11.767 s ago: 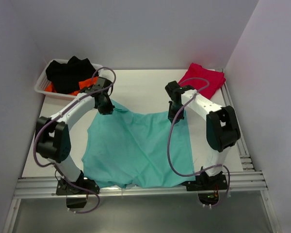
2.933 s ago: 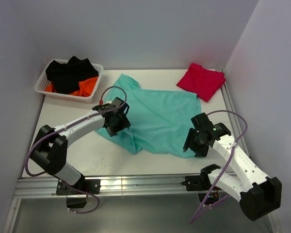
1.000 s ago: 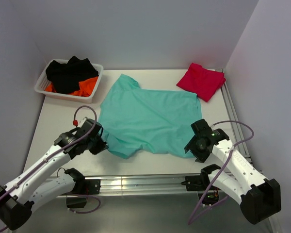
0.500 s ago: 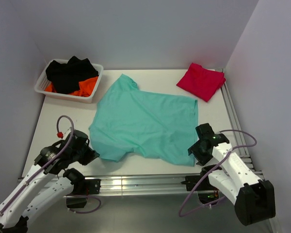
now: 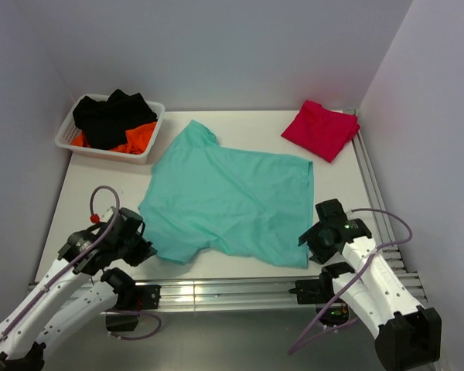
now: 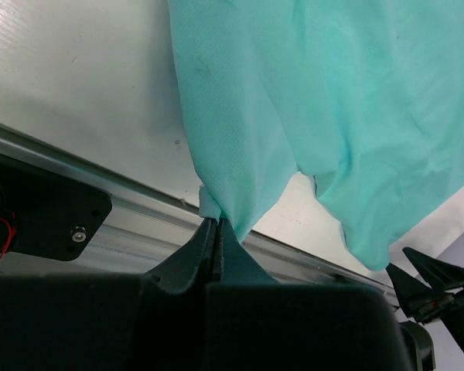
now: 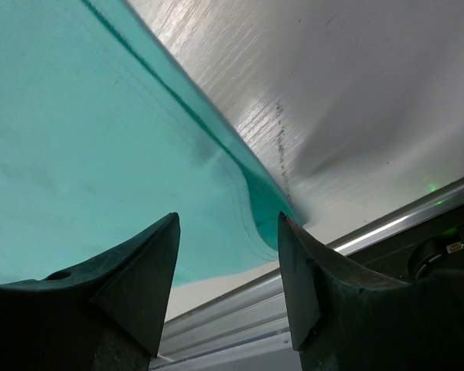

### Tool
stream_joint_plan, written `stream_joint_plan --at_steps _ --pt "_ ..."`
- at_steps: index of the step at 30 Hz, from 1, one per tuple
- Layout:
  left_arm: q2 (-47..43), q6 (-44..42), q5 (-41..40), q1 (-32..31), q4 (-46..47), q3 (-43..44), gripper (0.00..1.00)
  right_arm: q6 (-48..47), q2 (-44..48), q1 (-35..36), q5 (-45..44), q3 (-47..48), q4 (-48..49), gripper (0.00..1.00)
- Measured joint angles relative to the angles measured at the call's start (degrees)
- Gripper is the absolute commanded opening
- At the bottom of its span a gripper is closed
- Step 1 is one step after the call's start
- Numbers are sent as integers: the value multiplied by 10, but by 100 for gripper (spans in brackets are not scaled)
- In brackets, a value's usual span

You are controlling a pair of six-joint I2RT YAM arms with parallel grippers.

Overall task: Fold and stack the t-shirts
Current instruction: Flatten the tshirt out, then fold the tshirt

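Teal t-shirt (image 5: 228, 205) spread flat on table (image 5: 93, 201); red t-shirt (image 5: 321, 129) folded at far right corner. Left gripper (image 6: 216, 226) clamped on teal near-left edge. Right gripper (image 7: 228, 220) jaws apart, empty, beside near-right corner. Risk: one-sided pull skews cloth, drags it off near edge.

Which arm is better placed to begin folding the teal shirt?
Left, probably: the left end effector is shut on the shirt at its near edge; the right end effector is open at a corner, empty.
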State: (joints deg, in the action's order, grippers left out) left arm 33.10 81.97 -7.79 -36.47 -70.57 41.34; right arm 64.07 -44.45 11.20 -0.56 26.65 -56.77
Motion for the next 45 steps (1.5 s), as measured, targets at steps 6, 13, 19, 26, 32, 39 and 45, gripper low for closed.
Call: stream_joint_plan --at_steps 6,13,19,26,32,39,45 --pt "60 -7 0 0 39 0 0 -20 -36 5 28 -10 7 61" --pt "151 -26 -1 0 93 20 0 -52 -142 43 24 5 3 59" --pt "171 -33 -2 0 124 32 0 -72 -155 53 8 40 3 37" --pt "169 -30 -7 0 129 33 0 -87 -182 55 13 39 5 40" --pt "170 -26 -7 0 133 33 0 -114 -187 62 23 39 4 0" --pt "182 -22 -11 0 134 35 0 -132 -188 66 33 39 3 0" --pt "232 -27 -21 0 76 133 0 -148 -179 66 36 80 -36 0"
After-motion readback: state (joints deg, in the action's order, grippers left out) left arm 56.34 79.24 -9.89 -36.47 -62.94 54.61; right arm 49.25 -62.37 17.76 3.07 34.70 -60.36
